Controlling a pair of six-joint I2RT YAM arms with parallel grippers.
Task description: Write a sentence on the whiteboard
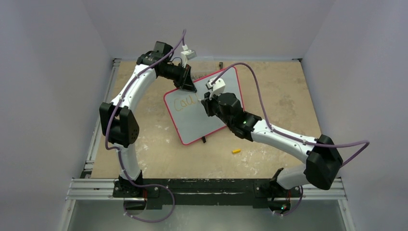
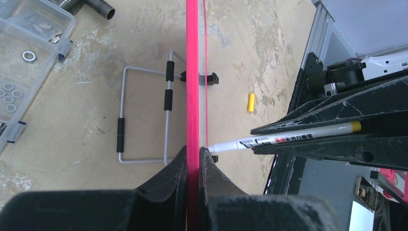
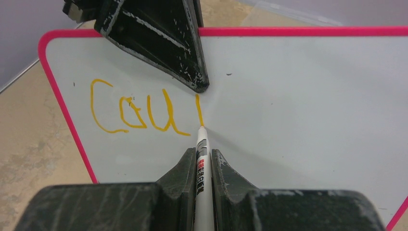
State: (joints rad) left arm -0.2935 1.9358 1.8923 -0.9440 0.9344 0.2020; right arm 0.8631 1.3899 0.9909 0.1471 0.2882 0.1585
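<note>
The whiteboard point(image 1: 195, 125), red-rimmed, is held tilted above the table. My left gripper point(image 1: 189, 88) is shut on its top rim; in the left wrist view the jaws point(image 2: 193, 151) pinch the pink edge point(image 2: 192, 72). My right gripper point(image 3: 203, 151) is shut on a white marker point(image 3: 202, 166), its tip touching the board face point(image 3: 298, 106). The sentence point(image 3: 139, 110) reads "Cou" in orange-yellow, plus one vertical stroke at the marker tip. The marker point(image 2: 284, 140) also shows in the left wrist view, meeting the board beside my left finger.
A yellow marker cap point(image 1: 236, 151) lies on the wooden table in front of the board. Behind the board a wire stand point(image 2: 144, 115) stands open. A clear plastic box point(image 2: 24, 57) of nuts and a metal pipe fitting point(image 2: 94, 6) sit at the far side.
</note>
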